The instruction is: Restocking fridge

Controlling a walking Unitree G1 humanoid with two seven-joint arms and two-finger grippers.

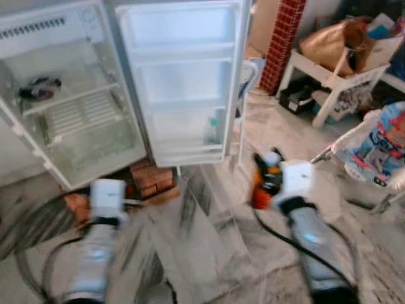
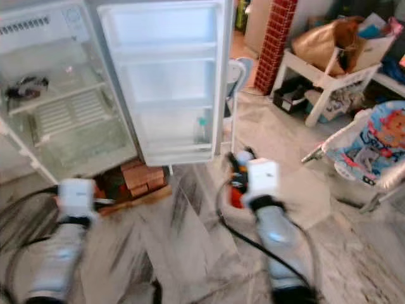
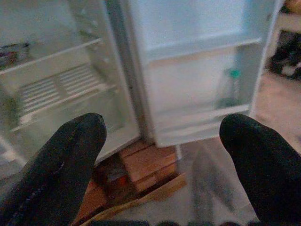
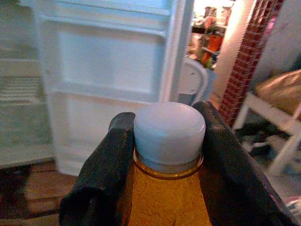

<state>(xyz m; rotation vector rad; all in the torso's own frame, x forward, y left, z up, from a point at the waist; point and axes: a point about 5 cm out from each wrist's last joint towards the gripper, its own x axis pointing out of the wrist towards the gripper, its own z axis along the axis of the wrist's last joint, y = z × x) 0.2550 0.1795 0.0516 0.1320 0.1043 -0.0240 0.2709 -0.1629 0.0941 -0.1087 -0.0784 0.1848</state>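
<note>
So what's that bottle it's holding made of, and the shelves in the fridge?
The bottle looks like clear plastic: orange liquid shows through it, and its cap is matte white plastic. The right gripper has its jaws shut on its neck. The fridge shelves seem to be clear glass or plastic with white edges, one with moulded plastic slats.

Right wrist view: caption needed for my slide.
Right pincer shut on an orange bottle at its white cap, facing the open fridge door.

Even, soft daylight — both eye views smeared by motion blur, wrist views hazy and slightly dim.
</note>
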